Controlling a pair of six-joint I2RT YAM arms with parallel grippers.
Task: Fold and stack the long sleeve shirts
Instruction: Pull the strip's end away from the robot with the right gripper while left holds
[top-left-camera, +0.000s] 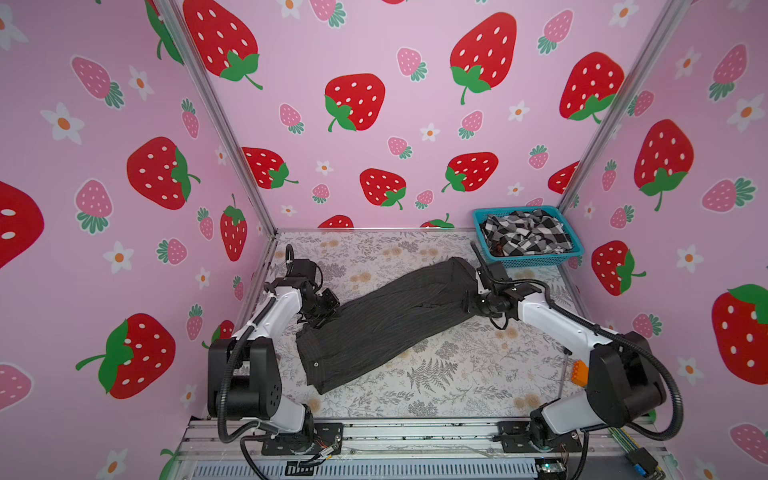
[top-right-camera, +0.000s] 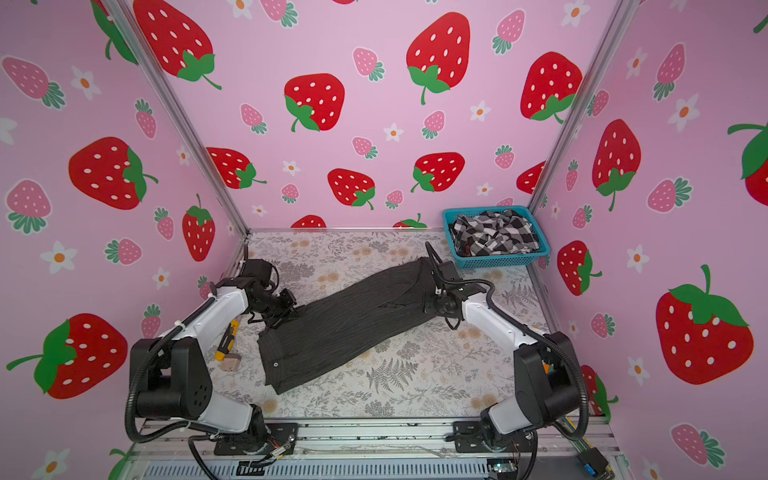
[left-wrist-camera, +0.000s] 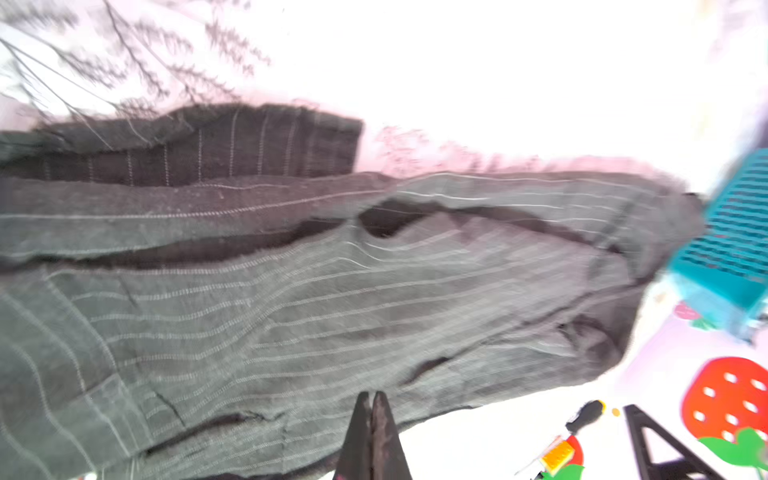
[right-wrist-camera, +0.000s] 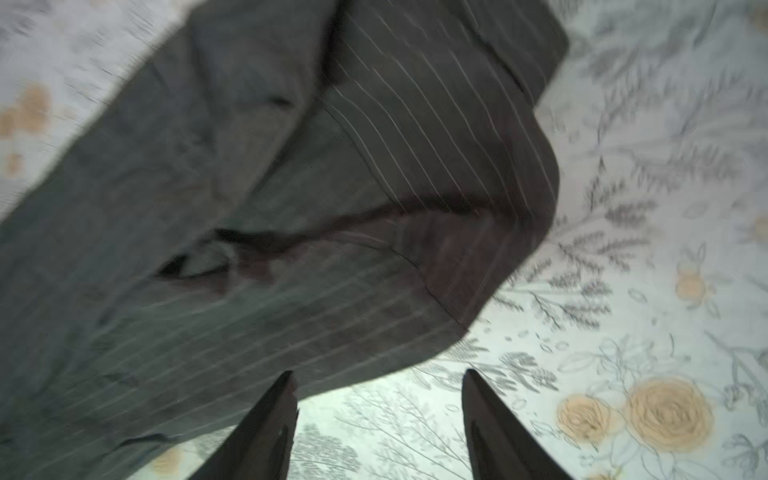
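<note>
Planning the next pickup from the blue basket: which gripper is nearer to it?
Right. The right gripper is at the striped shirt's far end, just before the basket; the left gripper is at the shirt's opposite end, farther away.

Left arm (top-left-camera: 283, 306) and right arm (top-left-camera: 548, 312) reach inward, low; left gripper (left-wrist-camera: 372, 399) pinched closed, right gripper (right-wrist-camera: 379, 374) parted and empty.

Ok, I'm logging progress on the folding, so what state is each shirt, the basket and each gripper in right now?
pinstriped shirt: folded into a long strip, lying flat.
checked shirt: crumpled, unfolded, in the basket.
basket: upright, holding the checked shirt.
left gripper: shut, at the pinstriped shirt's edge.
right gripper: open, nothing between its jaws.
</note>
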